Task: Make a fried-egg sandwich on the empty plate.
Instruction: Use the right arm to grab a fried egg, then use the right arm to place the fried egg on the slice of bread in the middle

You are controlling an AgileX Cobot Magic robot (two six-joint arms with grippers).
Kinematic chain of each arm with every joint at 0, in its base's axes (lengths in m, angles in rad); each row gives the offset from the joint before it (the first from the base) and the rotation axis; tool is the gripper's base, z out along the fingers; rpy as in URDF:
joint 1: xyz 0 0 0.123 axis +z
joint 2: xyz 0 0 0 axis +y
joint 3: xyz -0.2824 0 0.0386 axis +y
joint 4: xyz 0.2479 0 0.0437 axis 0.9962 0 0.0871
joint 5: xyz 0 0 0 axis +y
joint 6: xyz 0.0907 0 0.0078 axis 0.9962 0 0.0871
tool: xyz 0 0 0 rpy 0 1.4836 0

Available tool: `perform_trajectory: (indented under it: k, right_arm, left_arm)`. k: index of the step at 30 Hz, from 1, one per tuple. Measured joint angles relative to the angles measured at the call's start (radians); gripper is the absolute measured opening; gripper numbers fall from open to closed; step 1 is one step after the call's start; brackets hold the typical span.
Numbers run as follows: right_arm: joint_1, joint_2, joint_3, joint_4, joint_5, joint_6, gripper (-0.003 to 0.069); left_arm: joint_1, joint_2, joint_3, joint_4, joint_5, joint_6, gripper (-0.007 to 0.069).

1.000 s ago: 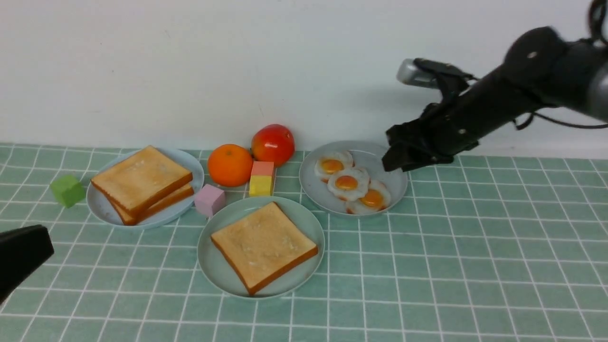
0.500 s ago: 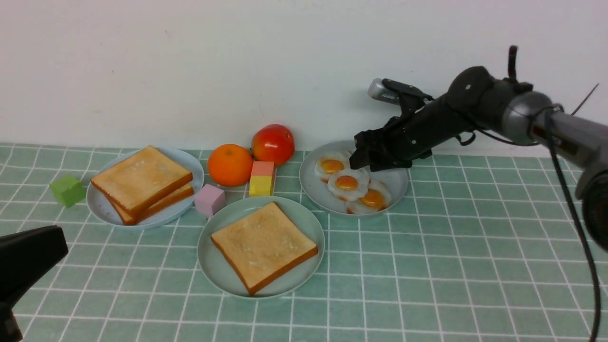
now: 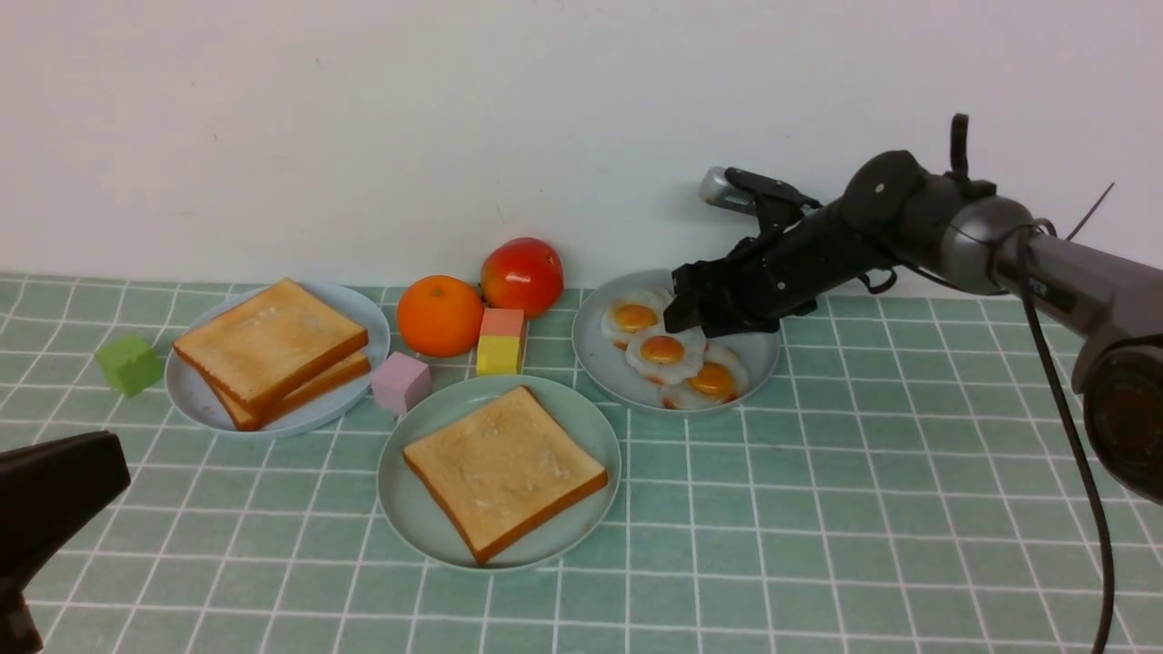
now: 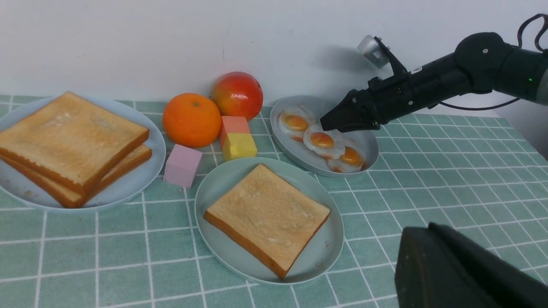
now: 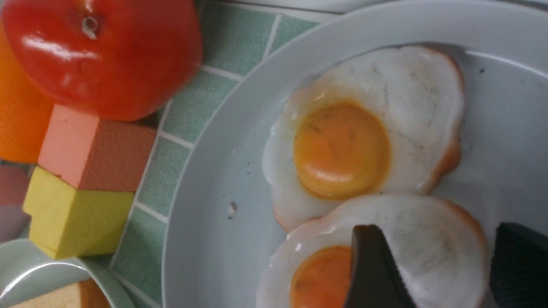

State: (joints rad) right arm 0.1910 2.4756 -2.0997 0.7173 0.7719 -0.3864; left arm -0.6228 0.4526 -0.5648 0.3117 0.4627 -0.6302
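Empty right gripper [image 3: 681,318], jaws spread wide, tips straddling the middle fried egg [image 3: 663,351] just beneath, on grey-blue plate [image 3: 759,359] by tabletop's far edge. Toast slice [image 3: 504,468] on mint-green plate [image 3: 418,513], nearer front edge. left gripper [image 3: 54,490] closed, near-left corner, well apart.

Right gripper [image 5: 439,229] fingers [image 5: 372,269]: matt black plastic, one inner pad finely textured. Egg between fingers [image 5: 428,252]: glossy white, faintly speckled, shiny orange yolk. Egg past fingertips [image 5: 364,137]: same gloss. Plate under fingers [image 5: 205,222]: smooth, soft sheen. Red fruit [image 5: 102,55] beyond fingertips: high-gloss plastic. Blocks [image 5: 98,149] beside it: matt, grainy, foam-like. Tablecloth [image 5: 188,102]: matt, rough-grained.
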Motion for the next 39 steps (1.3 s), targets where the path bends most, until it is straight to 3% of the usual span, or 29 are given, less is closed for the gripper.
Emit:
perform_trajectory:
  k: [15,19,20,26,39]
  right_arm:
    - [-0.001,0.017,-0.009,0.016,-0.002,0.026,0.0349]
    - [-0.001,0.021,-0.009,0.016,-0.002,0.026,0.0215]
    - [-0.001,0.021,-0.009,0.016,-0.002,0.026,0.0215]
    - [-0.002,-0.006,-0.009,0.031,0.002,0.03,0.0048]
    - [0.0,-0.256,-0.004,0.036,0.284,-0.026,0.0047]
  left_arm:
    - [0.0,0.0,0.0,-0.021,0.001,0.0,-0.0013]
    - [0.0,0.0,0.0,-0.021,0.001,0.0,-0.0013]
    - [0.0,0.0,0.0,-0.021,0.001,0.0,-0.0013]
    - [0.0,0.0,0.0,0.015,0.03,0.0,-0.0013]
    - [0.0,0.0,0.0,0.108,0.105,0.0,-0.0008]
